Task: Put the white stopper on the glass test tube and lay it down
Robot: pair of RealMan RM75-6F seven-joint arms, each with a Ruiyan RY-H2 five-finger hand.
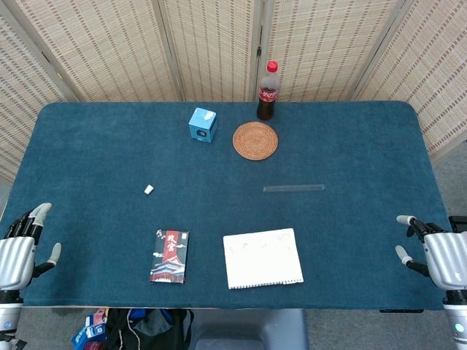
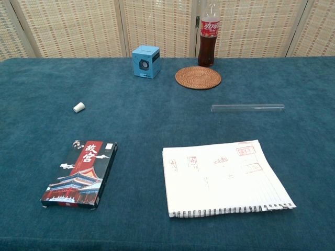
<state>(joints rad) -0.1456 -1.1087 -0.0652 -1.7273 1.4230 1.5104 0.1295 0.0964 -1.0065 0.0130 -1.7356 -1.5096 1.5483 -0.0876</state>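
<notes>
A: Both hands sit low at the frame's bottom corners in the head view. The left hand (image 1: 20, 248) is at the lower left edge, fingers spread and pointing up the frame, thumb angled out to the right, holding nothing.

B: And the right hand (image 1: 436, 251) mirrors it at the lower right edge, fingers apart and reaching left, also released. Neither one shows in the chest view.

A: The white stopper (image 2: 79, 107) lies alone on the blue table (image 2: 157, 125), left of centre, well apart from everything.

B: The glass test tube (image 2: 247, 108) lies flat, right of centre, running left to right, uncapped as far as I can see. It's well apart from the stopper.

A: Near the bottom of the frame, a black and red book (image 2: 81, 176) sits left, with an open spiral notebook (image 2: 222, 178) to its right.

B: Toward the top, a small blue box (image 2: 145, 61), a round woven coaster (image 2: 198, 78), and a cola bottle (image 2: 208, 36) standing upright just behind the coaster.
</notes>
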